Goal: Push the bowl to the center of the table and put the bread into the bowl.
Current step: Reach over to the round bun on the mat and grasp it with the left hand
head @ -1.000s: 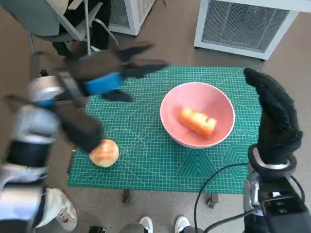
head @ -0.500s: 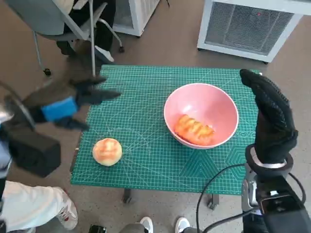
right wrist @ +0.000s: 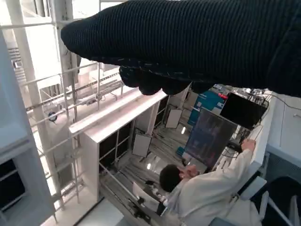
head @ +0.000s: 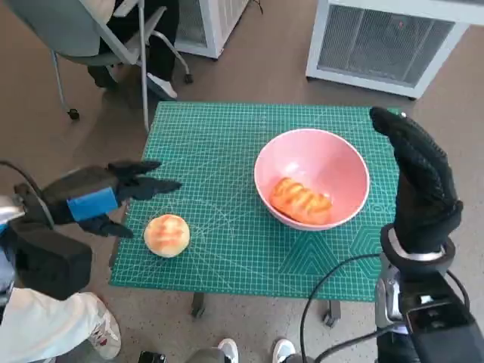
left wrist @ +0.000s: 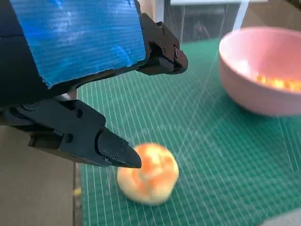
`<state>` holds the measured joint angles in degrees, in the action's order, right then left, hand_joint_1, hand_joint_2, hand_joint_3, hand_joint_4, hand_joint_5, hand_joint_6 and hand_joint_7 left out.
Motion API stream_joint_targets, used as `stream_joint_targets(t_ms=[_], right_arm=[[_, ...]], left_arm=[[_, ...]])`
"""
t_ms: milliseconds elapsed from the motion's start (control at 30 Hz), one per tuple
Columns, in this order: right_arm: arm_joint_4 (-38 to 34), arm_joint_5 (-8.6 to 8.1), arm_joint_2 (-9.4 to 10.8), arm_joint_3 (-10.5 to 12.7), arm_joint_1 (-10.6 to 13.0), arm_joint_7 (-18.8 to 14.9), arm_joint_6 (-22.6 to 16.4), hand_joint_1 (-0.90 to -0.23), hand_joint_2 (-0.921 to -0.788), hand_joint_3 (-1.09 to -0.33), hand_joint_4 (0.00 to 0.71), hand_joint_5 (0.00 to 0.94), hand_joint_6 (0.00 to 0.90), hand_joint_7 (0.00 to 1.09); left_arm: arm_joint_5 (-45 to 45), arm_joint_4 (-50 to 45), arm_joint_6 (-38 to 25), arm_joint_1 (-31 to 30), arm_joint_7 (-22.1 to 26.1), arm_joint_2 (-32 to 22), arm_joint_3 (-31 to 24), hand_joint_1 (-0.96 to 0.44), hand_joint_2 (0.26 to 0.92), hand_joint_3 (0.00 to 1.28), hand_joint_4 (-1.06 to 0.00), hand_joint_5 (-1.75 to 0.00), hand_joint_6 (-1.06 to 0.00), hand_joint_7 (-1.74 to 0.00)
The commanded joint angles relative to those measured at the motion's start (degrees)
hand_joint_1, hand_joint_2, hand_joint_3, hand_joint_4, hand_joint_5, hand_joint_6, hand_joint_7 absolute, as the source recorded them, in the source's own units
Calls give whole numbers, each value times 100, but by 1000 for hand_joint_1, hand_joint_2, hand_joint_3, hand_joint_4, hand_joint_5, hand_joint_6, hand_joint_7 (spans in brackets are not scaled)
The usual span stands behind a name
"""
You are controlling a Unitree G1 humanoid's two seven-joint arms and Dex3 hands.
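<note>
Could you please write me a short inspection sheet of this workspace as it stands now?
Surface: green cutting mat covers the table.
Job's things: pink bowl right of centre, long bread inside; round bun on the mat, near left.
Clutter: nothing seen.
Robot hands: left robot hand open beside the bun, holding nothing; right robot hand raised, empty.
Cables: black cable by the right forearm.
Surroundings: chair, white cabinet, seated person.

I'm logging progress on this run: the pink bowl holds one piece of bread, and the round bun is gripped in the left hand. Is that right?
Not quite. The pink bowl does hold one piece of bread, but the round bun lies on the green mat. The left hand hovers beside it, fingers apart, holding nothing. The head and left wrist views show this.
</note>
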<state>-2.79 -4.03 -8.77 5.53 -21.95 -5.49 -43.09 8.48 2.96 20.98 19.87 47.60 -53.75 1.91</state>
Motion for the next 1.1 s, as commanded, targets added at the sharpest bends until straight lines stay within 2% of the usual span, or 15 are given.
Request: stream_joint_targets(t_ms=[33,300,600,667,767,933,1067,1100], right_arm=[[-90,-44,-27,-28,5,-94,79,-386,-921,-511,458,0,145,675],[-50,-61,-59,10,36,-135,132,-388,-921,-511,458,0,139,685],[-22,5,-71,40,55,-127,145,-389,-921,-511,458,1,138,688],[-15,-1,-79,46,61,-133,150,-391,-921,-511,458,1,138,688],[-15,-23,-95,55,70,-147,146,-394,-921,-510,459,1,138,688],[0,-54,-107,63,99,-167,127,-399,-921,-507,459,1,139,688],[56,-30,-90,55,127,-153,143,-399,-921,-506,460,1,140,687],[67,-25,-87,53,131,-150,149,-399,-921,-506,460,1,140,686]], left_arm=[[126,-108,-120,-86,16,65,156,-89,828,4,-220,0,-385,-4],[473,190,-162,-22,-128,345,537,-74,824,1,-201,0,-370,0],[1255,1059,196,201,-774,849,1057,-50,809,1,-229,-12,-375,-4],[1426,1302,278,273,-938,949,1170,-38,817,5,-264,-24,-391,-11],[1683,1698,418,414,-1162,1073,1338,-15,846,15,-371,-33,-456,-26],[2003,2344,524,680,-1402,1223,1584,30,901,26,-592,-57,-620,-65],[2163,2763,599,852,-1524,1278,1733,57,916,66,-754,-100,-749,-111],[2188,2838,620,888,-1551,1280,1765,37,918,95,-704,-504,-665,-533]])
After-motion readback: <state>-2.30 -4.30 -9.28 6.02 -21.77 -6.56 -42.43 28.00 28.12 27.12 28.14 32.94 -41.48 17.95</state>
